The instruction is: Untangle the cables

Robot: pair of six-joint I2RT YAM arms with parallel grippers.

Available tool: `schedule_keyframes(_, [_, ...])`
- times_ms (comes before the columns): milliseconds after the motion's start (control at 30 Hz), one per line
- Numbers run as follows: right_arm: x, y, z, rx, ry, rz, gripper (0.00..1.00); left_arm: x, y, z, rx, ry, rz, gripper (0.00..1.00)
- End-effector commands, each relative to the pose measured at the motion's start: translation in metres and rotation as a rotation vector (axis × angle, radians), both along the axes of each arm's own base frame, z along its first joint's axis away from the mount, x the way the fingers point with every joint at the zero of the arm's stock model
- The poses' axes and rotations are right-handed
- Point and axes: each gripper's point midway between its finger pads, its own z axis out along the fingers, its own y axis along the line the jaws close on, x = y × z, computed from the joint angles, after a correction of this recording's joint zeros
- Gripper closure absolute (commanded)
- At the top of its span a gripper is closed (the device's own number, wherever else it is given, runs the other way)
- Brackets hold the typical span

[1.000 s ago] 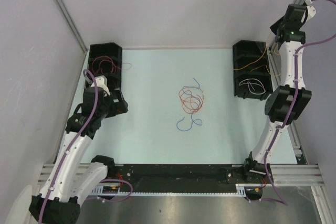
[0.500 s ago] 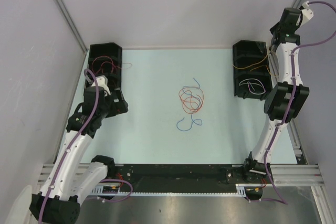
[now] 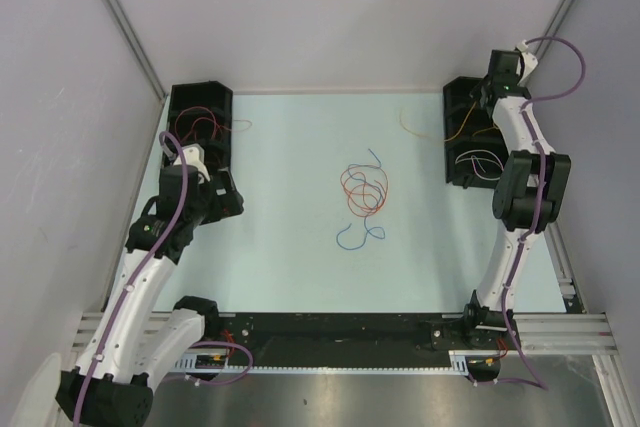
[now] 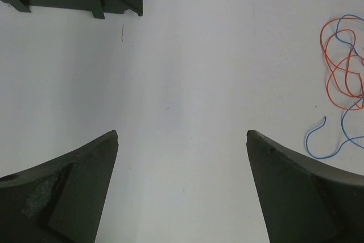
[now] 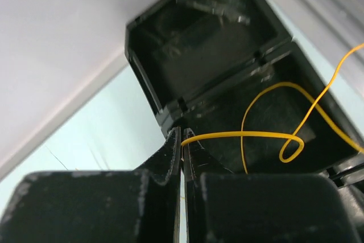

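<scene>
A tangle of orange, red and blue cables (image 3: 363,192) lies at the table's middle, with a blue loop (image 3: 358,237) trailing toward me. It also shows at the right edge of the left wrist view (image 4: 341,78). My right gripper (image 3: 488,90) is over the far end of the right black bin (image 3: 452,147) and is shut on a yellow-orange cable (image 5: 256,135). The cable's free end curls onto the table left of the bin (image 3: 407,125). My left gripper (image 4: 182,135) is open and empty above bare table, left of the tangle.
The right bin also holds a white cable (image 3: 478,162). A left black bin (image 3: 205,97) holds red cables (image 3: 195,127), one trailing over its right wall. Its edge shows at the top of the left wrist view (image 4: 74,1). Walls enclose the table on three sides.
My right arm has swung from high at the far right, down and left over the right bin. The yellow-orange cable's free end has flicked out onto the table. The left arm is still.
</scene>
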Motion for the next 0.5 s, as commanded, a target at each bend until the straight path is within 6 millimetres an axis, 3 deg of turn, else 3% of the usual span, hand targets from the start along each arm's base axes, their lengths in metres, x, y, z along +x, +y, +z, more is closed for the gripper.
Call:
schedule_keyframes(0, [-0.001,0.016,0.026,0.008,-0.066,0.009,1.00,0.001,0.001,0.009,-0.006,-0.037,-0.002,0.00])
schedule_keyframes(100, [-0.001,0.020,0.007,0.042,-0.041,0.015,1.00,0.000,0.001,0.011,-0.008,-0.047,-0.002,0.00])
schedule_keyframes(233, [-0.004,0.003,-0.011,0.034,-0.002,-0.015,1.00,-0.001,0.001,0.013,-0.011,-0.058,-0.003,0.00])
schedule_keyframes(467, [-0.030,-0.057,-0.043,-0.016,0.097,-0.180,1.00,-0.001,0.000,0.015,-0.013,-0.066,-0.007,0.00])
